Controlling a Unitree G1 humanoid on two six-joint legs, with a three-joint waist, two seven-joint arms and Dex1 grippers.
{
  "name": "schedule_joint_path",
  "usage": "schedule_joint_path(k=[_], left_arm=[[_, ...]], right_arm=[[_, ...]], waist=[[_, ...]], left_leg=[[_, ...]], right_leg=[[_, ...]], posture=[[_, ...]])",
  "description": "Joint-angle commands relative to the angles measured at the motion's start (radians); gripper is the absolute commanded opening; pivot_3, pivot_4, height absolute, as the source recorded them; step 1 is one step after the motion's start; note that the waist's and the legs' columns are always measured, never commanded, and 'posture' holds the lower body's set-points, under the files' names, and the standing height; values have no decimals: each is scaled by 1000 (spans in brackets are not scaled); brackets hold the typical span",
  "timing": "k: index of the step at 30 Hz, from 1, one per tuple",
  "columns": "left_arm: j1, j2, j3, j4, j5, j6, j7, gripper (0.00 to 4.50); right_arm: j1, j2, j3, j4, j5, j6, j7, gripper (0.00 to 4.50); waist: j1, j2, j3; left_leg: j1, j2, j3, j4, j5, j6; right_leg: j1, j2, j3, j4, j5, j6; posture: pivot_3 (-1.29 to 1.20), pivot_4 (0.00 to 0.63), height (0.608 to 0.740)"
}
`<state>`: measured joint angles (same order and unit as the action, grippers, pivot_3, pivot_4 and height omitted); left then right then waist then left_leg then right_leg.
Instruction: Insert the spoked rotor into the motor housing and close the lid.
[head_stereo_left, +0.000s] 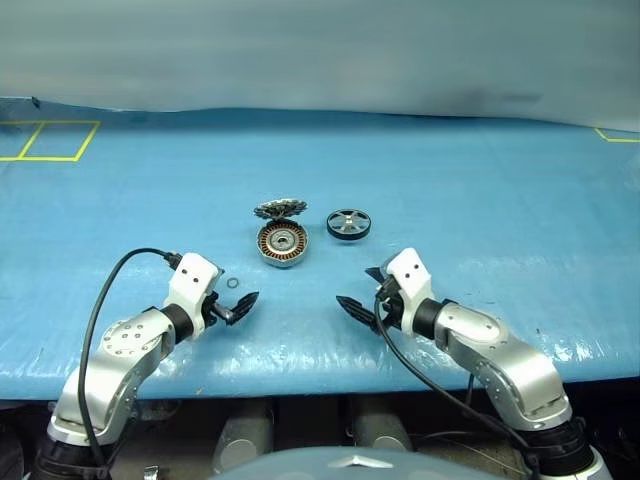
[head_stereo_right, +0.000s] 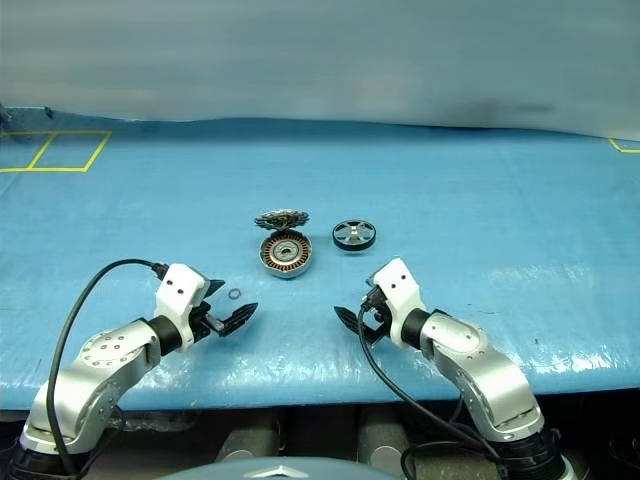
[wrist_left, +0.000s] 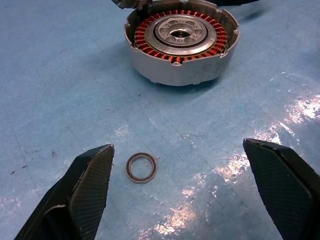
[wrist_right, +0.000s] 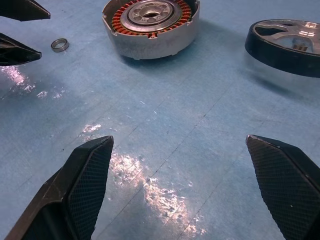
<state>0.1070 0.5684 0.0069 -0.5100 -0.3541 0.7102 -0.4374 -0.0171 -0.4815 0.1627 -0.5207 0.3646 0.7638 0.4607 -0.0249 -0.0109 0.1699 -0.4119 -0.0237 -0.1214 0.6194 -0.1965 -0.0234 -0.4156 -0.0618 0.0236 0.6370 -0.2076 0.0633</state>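
Nothing is assembled yet: the rotor lies right of the open housing; the lid is behind. The left hand and right hand are spread, empty.

The lid, just behind the motor housing toward the table's far edge, is too small to read clearly. In the right wrist view the spoked rotor is cut off at the frame's edge.
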Motion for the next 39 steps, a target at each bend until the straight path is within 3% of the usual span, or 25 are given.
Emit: schedule_joint_path(k=[1, 16, 39], left_arm=[[1, -3, 12, -17, 16, -28, 0, 4500], [10, -9, 14, -24, 10, -24, -14, 4500], [6, -15, 8, -15, 12, -25, -23, 4500]], right_arm=[[-6, -14, 8, -37, -8, -12, 15, 4476], [22, 54, -39, -32, 14, -104, 22, 4476], [16, 49, -34, -32, 15, -95, 36, 4476]], waist=[[0, 0, 0], [0, 0, 0], [0, 0, 0]], left_leg=[[0, 0, 0, 0, 0, 0], [0, 0, 0, 0, 0, 0], [1, 0, 0, 2, 0, 0]], right_leg=[[0, 0, 0, 0, 0, 0], [0, 0, 0, 1, 0, 0], [1, 0, 0, 2, 0, 0]], posture=[[0, 150, 740], [0, 150, 740], [0, 150, 740]])
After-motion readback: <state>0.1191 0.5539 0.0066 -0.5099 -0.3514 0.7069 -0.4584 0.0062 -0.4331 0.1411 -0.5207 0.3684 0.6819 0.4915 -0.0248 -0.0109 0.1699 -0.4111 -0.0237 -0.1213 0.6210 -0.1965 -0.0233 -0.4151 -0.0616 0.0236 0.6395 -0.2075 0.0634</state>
